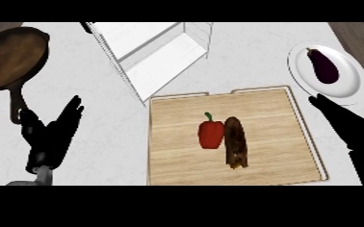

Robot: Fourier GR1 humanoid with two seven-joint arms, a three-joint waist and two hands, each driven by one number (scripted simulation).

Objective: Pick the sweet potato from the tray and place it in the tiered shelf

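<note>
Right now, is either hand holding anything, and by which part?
Nothing is held. The left hand and right hand are open, and the sweet potato lies untouched on the tray.

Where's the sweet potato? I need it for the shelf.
In the head view, the sweet potato lies on the tray, right of centre, against the red pepper's right side.

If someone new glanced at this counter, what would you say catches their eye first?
Probably the red bell pepper, lying beside the dark sweet potato on the wooden tray at centre. Next, the purple eggplant on the white plate at upper right, and the white tiered shelf behind the tray.
</note>
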